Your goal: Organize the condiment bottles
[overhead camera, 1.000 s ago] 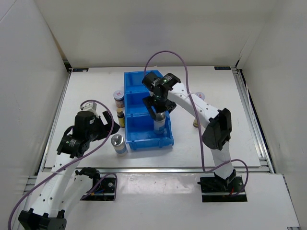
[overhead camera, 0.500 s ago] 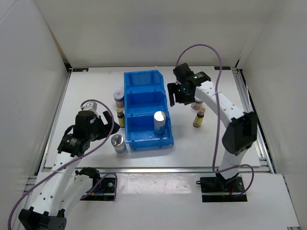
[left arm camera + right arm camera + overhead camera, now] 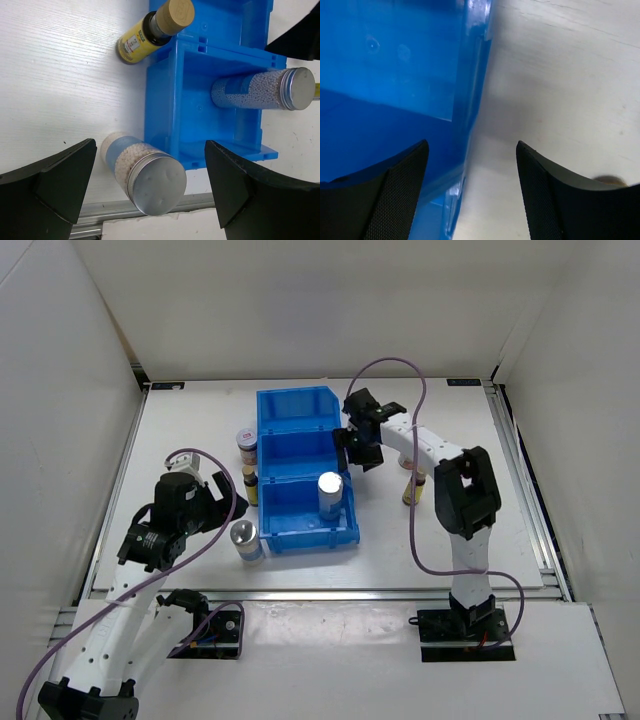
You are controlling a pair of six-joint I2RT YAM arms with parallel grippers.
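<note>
One silver-topped cylinder (image 3: 330, 490) stands in the near compartment of the blue bin (image 3: 296, 393). It also shows in the left wrist view (image 3: 260, 90). The second silver-topped cylinder (image 3: 243, 537) stands on the table left of the bin. My left gripper (image 3: 228, 512) is open just above it, and it lies between the fingers in the left wrist view (image 3: 145, 172). A brown yellow-labelled bottle (image 3: 251, 485) and a white-lidded jar (image 3: 246, 440) stand left of the bin. Another brown bottle (image 3: 410, 492) stands right of it. My right gripper (image 3: 358, 448) is open and empty over the bin's right wall (image 3: 465, 100).
The bin's far and middle compartments hold nothing. My right forearm (image 3: 425, 445) crosses the table right of the bin and hides what is under it. A metal rail (image 3: 125, 212) runs along the near table edge. White walls close in the table on three sides.
My right gripper let go of the silver-topped cylinder in the near compartment, rose to the right, then came back to the bin's right wall. The left arm has barely moved.
</note>
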